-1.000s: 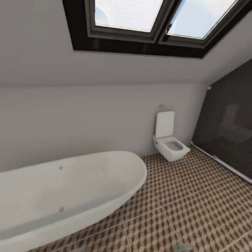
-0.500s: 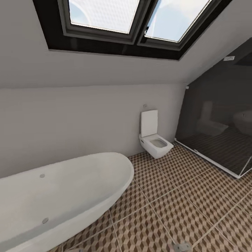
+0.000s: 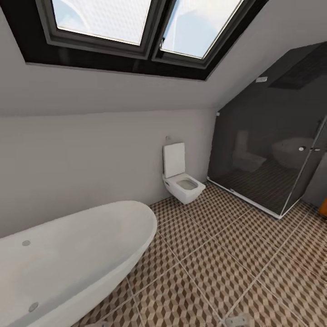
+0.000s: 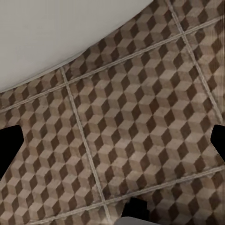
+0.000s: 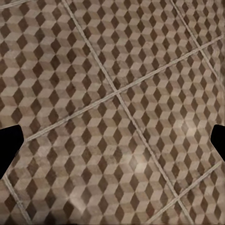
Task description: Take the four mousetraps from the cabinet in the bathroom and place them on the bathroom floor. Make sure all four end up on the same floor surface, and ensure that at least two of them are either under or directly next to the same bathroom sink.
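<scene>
Searching for the cabinet, the robot faces bathtub (image 3: 68, 254), toilet (image 3: 181, 181) and patterned bathroom floor (image 3: 218, 272), both end effectors spread and empty, needing further turning.

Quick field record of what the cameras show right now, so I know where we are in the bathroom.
room: bathroom
floor: cube-pattern bathroom floor
left of head view: white bathtub
back wall: wall-hung toilet, lid up
right: dark glass shower enclosure
overhead: skylight
left end effector: open, over tiles beside the bathtub
right end effector: open, over tiles
mousetraps: none in sight
</scene>
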Robot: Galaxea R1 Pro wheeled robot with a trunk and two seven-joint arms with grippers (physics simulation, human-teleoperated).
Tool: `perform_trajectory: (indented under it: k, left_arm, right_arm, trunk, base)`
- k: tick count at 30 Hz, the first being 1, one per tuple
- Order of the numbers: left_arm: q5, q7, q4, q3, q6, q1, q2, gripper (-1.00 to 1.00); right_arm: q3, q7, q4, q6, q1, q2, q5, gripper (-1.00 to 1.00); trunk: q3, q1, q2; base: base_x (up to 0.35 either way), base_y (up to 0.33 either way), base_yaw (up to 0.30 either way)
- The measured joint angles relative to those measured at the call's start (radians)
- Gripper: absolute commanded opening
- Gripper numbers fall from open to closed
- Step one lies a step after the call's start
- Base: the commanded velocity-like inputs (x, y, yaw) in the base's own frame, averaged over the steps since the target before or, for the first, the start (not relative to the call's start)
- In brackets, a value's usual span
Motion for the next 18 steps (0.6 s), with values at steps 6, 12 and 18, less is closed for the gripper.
perform_trajectory:
  k: [6, 12, 18]
  left_arm:
    - [0.0, 0.0, 0.0, 0.0, 0.0, 0.0, 0.0, 1.0]
    - [0.0, 0.0, 0.001, 0.0, 0.0, 0.0, 0.001, 1.0]
    - [0.0, 0.0, 0.001, 0.0, 0.0, 0.0, 0.008, 1.0]
  right_arm:
    - [-0.001, 0.0, 0.0, 0.0, 0.0, 0.0, 0.0, 1.0]
    - [-0.001, 0.0, 0.0, 0.0, 0.0, 0.001, 0.0, 1.0]
    - [-0.001, 0.0, 0.0, 0.0, 0.0, 0.0, 0.0, 1.0]
  trunk:
    - [0.003, 0.0, 0.0]
    - [0.007, 0.0, 0.0]
    - [0.01, 0.0, 0.0]
  base:
    - [0.0, 0.0, -0.285]
    - [0.0, 0.0, -0.285]
    - [0.0, 0.0, -0.285]
